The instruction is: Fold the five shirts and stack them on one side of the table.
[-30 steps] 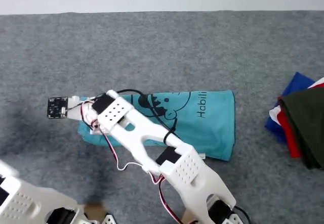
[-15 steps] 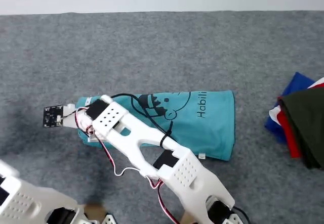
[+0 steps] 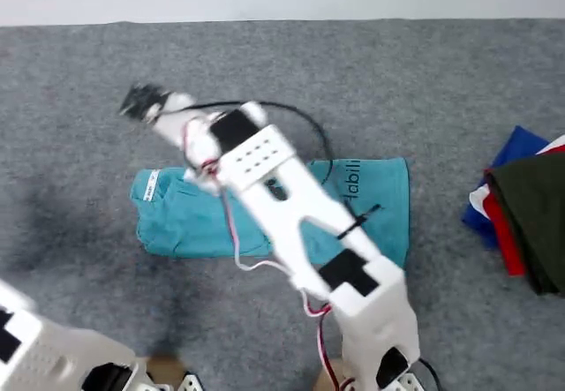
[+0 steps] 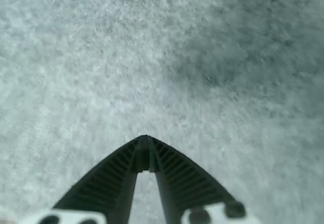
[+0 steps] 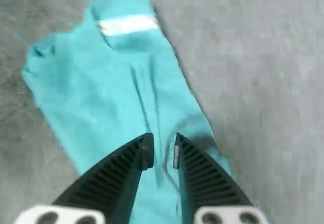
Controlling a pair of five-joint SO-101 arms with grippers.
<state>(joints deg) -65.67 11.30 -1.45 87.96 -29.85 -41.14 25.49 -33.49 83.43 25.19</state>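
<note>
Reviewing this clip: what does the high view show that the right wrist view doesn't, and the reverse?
High view adds: the stack of shirts at that view's right edge, and the right arm stretched across the teal shirt. Right wrist view adds: the right gripper close up, fingertips slightly apart with nothing between them, above the shirt. Shared: the teal shirt, its white neck label and the grey table.

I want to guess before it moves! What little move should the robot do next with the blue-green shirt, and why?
Probably swing the right gripper away from the teal shirt's label end, towards its other end. The shirt lies as a long strip, and the gripper hangs open above it.
</note>
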